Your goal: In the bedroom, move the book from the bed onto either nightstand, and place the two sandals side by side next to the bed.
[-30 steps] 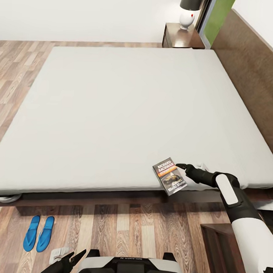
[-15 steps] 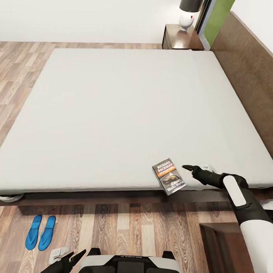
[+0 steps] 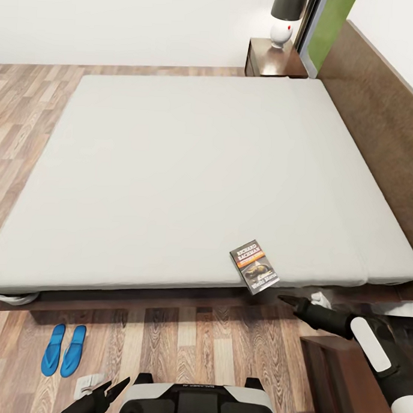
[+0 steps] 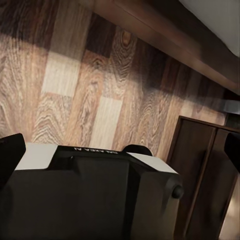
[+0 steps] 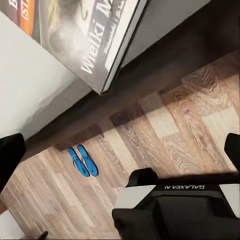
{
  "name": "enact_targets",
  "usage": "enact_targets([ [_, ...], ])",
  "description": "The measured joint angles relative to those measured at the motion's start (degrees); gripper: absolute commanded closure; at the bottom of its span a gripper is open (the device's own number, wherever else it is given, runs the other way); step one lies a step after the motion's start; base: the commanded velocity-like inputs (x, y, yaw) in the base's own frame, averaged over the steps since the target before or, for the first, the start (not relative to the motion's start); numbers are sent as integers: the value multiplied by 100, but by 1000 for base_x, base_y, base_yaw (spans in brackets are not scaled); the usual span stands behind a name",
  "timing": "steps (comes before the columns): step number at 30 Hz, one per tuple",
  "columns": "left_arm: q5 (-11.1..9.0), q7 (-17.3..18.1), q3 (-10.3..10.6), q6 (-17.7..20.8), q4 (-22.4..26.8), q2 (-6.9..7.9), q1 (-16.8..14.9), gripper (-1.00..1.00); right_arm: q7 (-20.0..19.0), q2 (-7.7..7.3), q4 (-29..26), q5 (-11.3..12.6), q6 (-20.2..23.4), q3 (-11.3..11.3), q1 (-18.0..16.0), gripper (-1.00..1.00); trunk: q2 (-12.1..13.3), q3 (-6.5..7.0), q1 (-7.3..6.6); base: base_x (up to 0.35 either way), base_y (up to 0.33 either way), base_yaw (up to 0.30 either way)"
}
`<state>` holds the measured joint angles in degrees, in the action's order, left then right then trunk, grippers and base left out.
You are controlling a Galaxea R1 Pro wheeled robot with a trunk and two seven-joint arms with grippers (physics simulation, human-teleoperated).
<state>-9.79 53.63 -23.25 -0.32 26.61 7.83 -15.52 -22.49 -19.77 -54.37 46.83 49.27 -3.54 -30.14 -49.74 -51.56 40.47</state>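
Black right end effector [image 3: 287, 301], matte, on a white-and-black arm. Just beyond its tip, a dark book [image 3: 255, 266] cover with white lettering, an orange band and a murky picture; on the right wrist view, white "Wielki" lettering over grey. Under the book, plain light-grey mattress on a dark brown bed [image 3: 172, 169] frame. Below, brown wood-plank floor [image 3: 182, 343] in mixed tan and chestnut grain. Far across the floor from that end effector, bright blue sandals [image 3: 63, 350]. Black left end effector [image 3: 105, 394].
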Motion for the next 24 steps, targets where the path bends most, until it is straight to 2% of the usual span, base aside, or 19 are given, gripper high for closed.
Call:
enact_targets([
  [3,0,0,0,0,0,0,0,-100,-46,-2,-1,4,1,4,165,-100,120,54,-66,0,0,0],
  [10,0,5,0,0,-1,0,0,-100,-66,8,17,8,2,67,243,-100,401,180,-220,0,0,0],
  [18,-1,9,1,4,-1,0,0,-100,-73,57,1051,-2,-130,1174,261,-100,723,324,-396,0,0,0],
  [19,-1,9,1,3,-1,0,0,-100,-74,60,1084,0,-171,1240,260,-100,763,342,-418,0,0,0],
  [21,-1,9,1,6,-1,0,-1,-100,-79,71,1169,-8,-441,1657,260,-100,843,378,-462,0,0,0],
  [24,-1,9,1,7,-1,0,0,-100,-82,73,1190,-12,-597,2012,262,-100,964,432,-528,0,0,0],
])
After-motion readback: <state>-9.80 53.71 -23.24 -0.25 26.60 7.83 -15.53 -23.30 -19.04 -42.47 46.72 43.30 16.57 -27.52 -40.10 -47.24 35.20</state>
